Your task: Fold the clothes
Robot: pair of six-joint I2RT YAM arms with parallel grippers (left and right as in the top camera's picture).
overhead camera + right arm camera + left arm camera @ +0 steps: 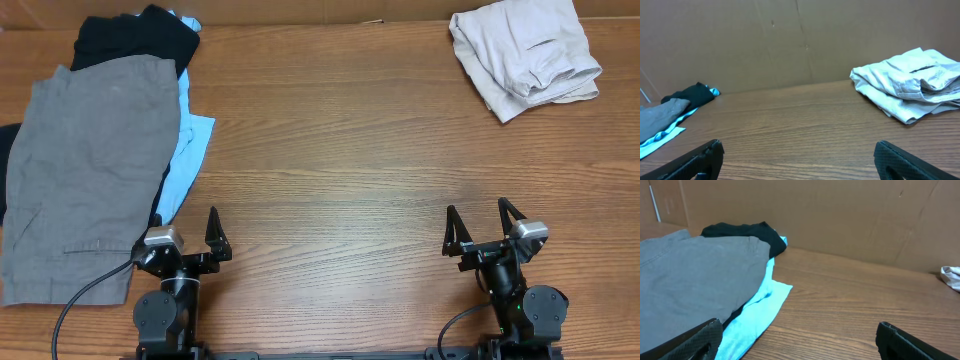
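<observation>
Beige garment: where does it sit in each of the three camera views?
Overhead: beige garment crumpled in the top right corner.
Left wrist: only a pale sliver at the right edge, mid-height.
Right wrist: large, right side, mid-height.
Shared landmark: black garment, top left overhead, left side in both wrist views.

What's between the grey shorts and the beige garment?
Light-blue cloth edging out beside the grey woven shorts, then bare brown wooden tabletop up to the crumpled beige garment; clear in overhead.

Shorts point(85, 170): mid-grey. Black garment point(135, 38). Light-blue garment point(185, 150). Beige garment point(525, 55). Table point(340, 150): brown woodgrain.
</observation>
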